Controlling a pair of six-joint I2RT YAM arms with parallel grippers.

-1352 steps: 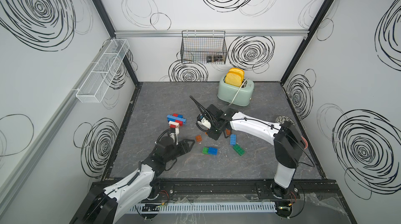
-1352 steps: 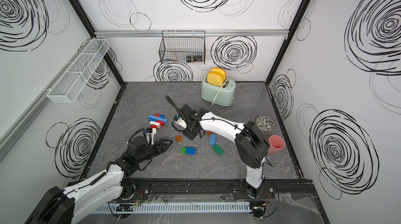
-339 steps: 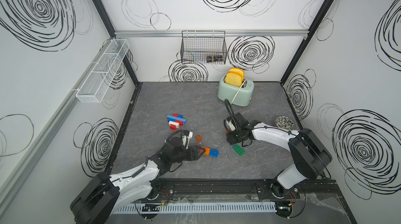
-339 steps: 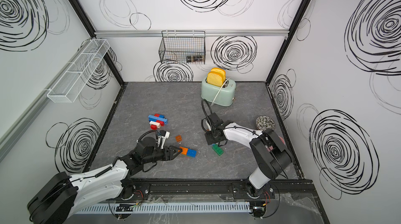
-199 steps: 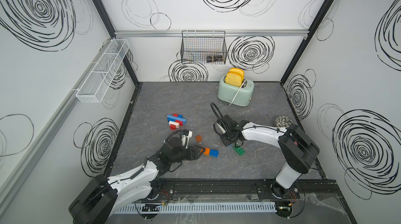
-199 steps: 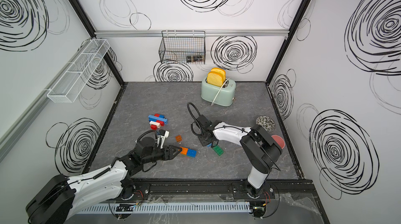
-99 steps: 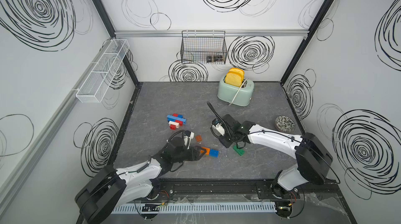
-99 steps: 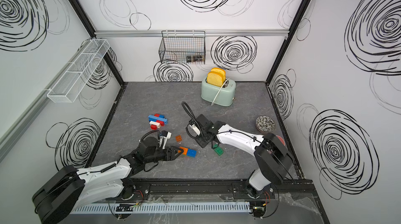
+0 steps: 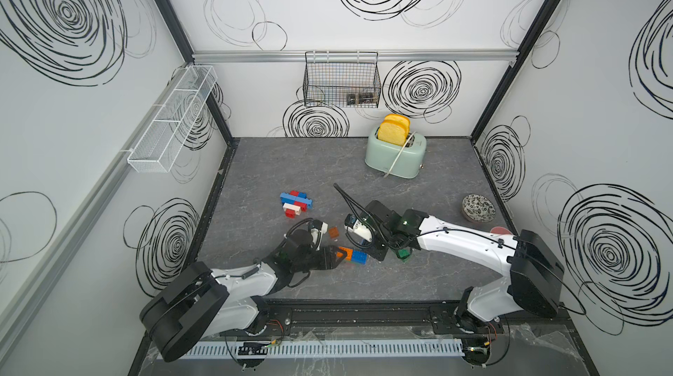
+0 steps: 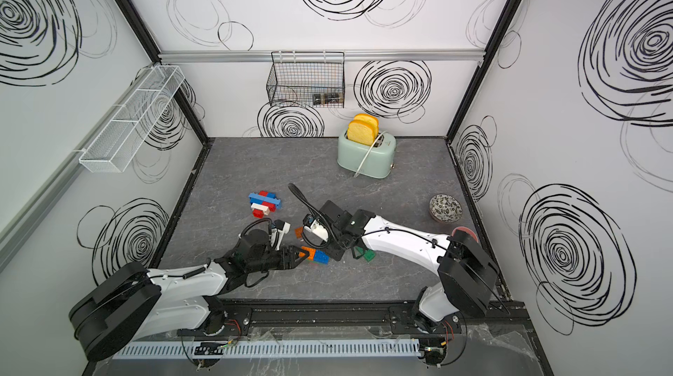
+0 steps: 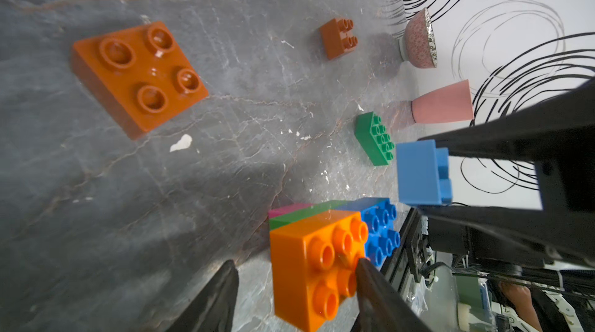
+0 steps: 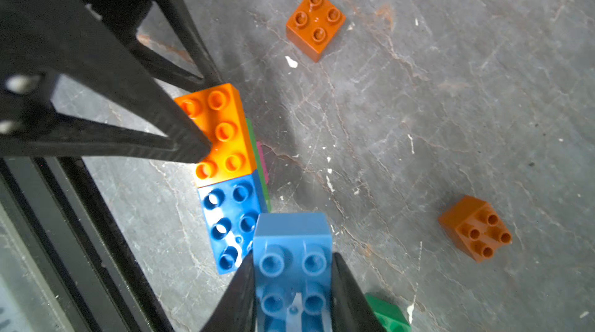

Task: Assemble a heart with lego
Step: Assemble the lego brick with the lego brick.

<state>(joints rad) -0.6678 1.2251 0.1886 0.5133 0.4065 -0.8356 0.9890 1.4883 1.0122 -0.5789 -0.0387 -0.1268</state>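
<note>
Mid-joining, my right jaws gripped a pale blue brick [image 12: 291, 234] just beside the cluster [image 12: 231, 214] on the counter [image 9: 291, 159], left jaws loose around its orange brick [image 11: 306, 250]; next, I judged, it needed stud alignment.

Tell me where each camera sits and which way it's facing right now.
Top views: high above the front rail, looking down and back toward the toaster; left arm and right arm show whole.
Left wrist: on the left arm, low, facing across the table toward the cup; left jaws straddle the orange brick.
Right wrist: on the right arm, looking steeply down at the table; right jaws grip the light-blue brick.
Shared: both wrist views show both bricks and the other arm's jaws.
</note>
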